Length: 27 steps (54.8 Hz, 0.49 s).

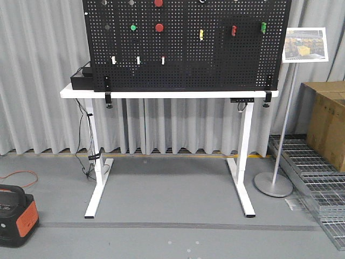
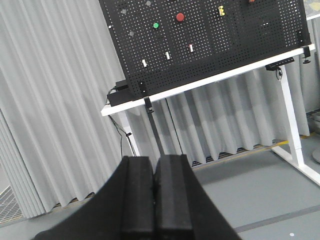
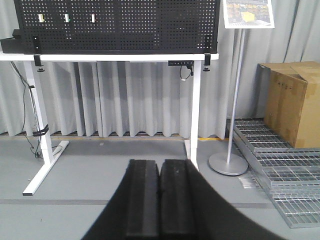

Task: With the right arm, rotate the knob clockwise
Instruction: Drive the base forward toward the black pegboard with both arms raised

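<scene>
Left gripper (image 2: 154, 200), right gripper (image 3: 159, 200): matte black, blocky jaws pressed together, empty. Round red knob (image 1: 159, 27): far, upper left on perforated black pegboard (image 1: 215, 65) atop smooth white table (image 1: 178, 94).

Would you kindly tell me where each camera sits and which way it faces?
Exterior front-facing: set back, facing the pegboard on the white table head-on; no robot parts show.
Left wrist: behind the left gripper, tilted, aimed at the pegboard's left end; its closed fingers show.
Right wrist: behind the right gripper, level, aimed under the table's right end; its closed fingers show.
Shared: exterior and right wrist both show the sign stand and cardboard box.
</scene>
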{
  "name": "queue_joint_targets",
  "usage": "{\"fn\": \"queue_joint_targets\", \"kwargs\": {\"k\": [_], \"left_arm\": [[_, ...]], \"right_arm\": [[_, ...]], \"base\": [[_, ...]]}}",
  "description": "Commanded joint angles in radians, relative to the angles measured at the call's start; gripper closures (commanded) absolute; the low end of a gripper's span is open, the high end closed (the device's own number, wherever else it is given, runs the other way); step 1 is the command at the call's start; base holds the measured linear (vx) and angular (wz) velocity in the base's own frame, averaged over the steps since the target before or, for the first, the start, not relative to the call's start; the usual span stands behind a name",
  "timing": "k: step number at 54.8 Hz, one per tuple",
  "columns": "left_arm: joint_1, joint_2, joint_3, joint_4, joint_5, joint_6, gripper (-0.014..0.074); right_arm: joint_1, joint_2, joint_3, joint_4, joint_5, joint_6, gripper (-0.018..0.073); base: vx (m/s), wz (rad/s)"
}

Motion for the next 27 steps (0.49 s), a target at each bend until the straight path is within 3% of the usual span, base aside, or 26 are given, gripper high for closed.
{"fn": "queue_joint_targets", "kwargs": {"k": [1, 27], "left_arm": [[-0.008, -0.017, 0.033, -0.005, -0.076, -0.004, 0.0603], [-0.008, -0.017, 0.033, -0.005, -0.076, -0.004, 0.0603]], "right_arm": [[-0.006, -0.013, 0.007, -0.008, -0.08, -0.002, 0.0564], [-0.006, -0.013, 0.007, -0.008, -0.08, -0.002, 0.0564]], "base": [[0.0, 0.0], [0.0, 0.0]]}}
